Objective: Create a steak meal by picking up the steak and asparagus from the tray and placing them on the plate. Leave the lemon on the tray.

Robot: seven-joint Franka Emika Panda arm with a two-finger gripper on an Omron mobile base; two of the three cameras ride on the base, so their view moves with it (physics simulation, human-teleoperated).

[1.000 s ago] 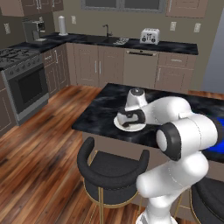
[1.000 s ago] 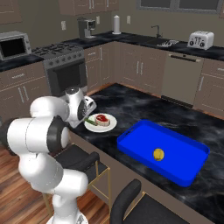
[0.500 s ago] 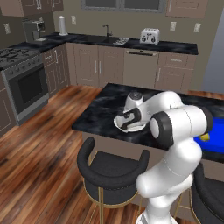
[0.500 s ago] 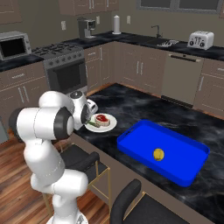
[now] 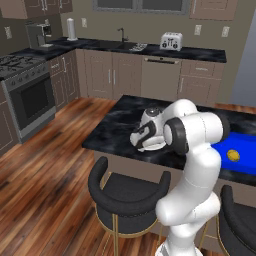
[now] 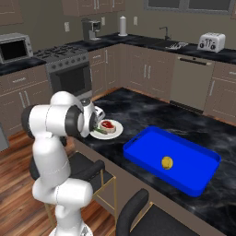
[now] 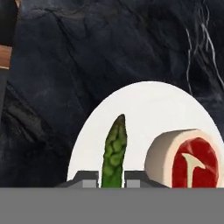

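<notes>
1. Gripper [image 7: 111, 180] is clamped on the asparagus [image 7: 114, 151]: in the hand view the two dark tips sit tight against either side of the green stalk at its lower end, and the spear's tip points to 12 o'clock over the plate [image 7: 148, 109]
2. Hanging low over the plate's near half, the stalk looks ready to be let go; whether it already touches the white surface cannot be told
3. Steak [image 7: 188, 159] lies flat on the plate at about 3 o'clock from the stalk, just beside it but apart, so there is room to lay the spear down without stacking the two
4. Seen from the right base view, the plate sits on the dark counter [image 6: 138, 106] at 9 o'clock from the tray [image 6: 138, 154], near its end, which keeps the carry short
5. Lemon [image 6: 167, 162] rests alone inside the tray, well apart from the plate, where the task wants it left
6. My judgement: the meal is nearly done; what remains is to release the asparagus and lift clear without nudging the steak
</notes>
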